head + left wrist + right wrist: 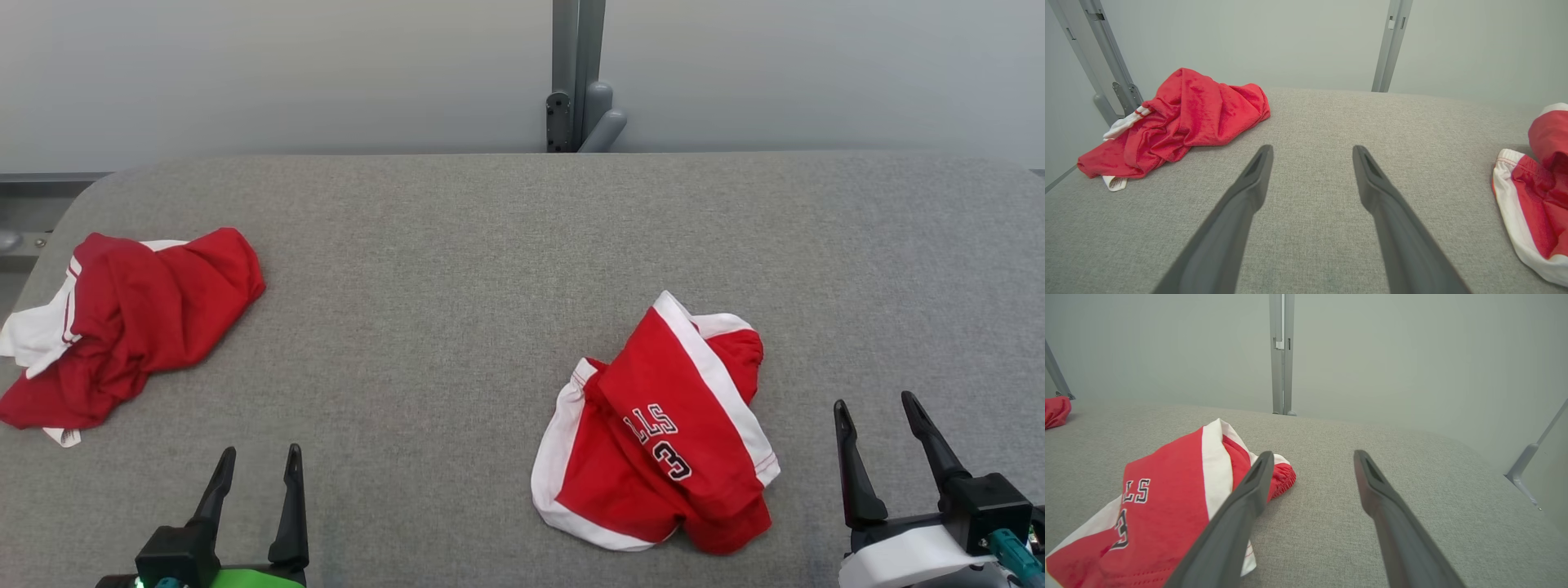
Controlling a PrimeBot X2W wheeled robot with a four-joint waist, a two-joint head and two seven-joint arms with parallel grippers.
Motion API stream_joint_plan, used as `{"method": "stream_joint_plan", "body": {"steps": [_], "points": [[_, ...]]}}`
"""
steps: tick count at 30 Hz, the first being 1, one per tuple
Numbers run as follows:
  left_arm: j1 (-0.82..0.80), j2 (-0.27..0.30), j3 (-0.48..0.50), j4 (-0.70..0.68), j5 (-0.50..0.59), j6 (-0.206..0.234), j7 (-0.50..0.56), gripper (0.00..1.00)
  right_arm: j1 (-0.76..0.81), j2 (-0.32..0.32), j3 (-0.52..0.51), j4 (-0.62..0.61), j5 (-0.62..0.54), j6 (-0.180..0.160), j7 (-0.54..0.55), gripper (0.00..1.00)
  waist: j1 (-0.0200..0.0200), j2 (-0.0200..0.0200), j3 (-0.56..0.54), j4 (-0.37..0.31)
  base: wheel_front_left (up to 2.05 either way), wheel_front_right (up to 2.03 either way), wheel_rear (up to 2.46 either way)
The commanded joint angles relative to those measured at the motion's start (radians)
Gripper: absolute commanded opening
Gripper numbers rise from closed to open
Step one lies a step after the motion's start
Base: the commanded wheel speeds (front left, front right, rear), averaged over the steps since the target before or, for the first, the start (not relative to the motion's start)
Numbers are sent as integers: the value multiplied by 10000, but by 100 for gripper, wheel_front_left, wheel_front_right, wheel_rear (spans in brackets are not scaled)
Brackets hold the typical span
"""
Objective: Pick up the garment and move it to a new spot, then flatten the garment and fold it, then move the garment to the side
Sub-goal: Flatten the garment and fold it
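Shorts lying crumpled, red-and-white, on grey woven table; left gripper, right gripper hovering agape, empty.

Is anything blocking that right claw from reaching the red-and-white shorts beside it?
Nothing visible does. Only bare grey table separates the open right gripper from the shorts; the other red garment lies far off to the left.

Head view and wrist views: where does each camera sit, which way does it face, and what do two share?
Head view: on the head, facing forward and down at the grey table; left tool and right tool show, open.
Left wrist view: left wrist, facing along its tool toward the crumpled garment.
Right wrist view: right wrist, facing along its tool beside the lettered shorts.
Shared: both wrist views show the lettered shorts.
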Motion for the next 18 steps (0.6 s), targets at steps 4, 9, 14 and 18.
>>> {"method": "stream_joint_plan", "body": {"steps": [4, 9, 14, 18], "points": [[-130, -95, -153, -2, -9, -22, -5, 100, -38, 11, 56, 34, 59, 2, -31, 100, 0, 55, 1, -44, 0, 0, 0], [-454, -127, -753, 138, -178, -25, -5, 100, -179, -42, 184, 21, 96, 2, -31, 100, 0, 55, 90, -241, 0, 0, 0], [-1040, -151, -1851, 629, -430, -26, -5, 100, -322, -89, 292, -20, 115, 2, -31, 100, 0, 55, 174, -650, 0, 0, 0], [-1724, -73, -2852, 1308, -593, -25, -4, 100, -400, -79, 337, -45, 116, 2, -31, 100, 0, 55, 252, -1077, 0, 0, 0]]}}
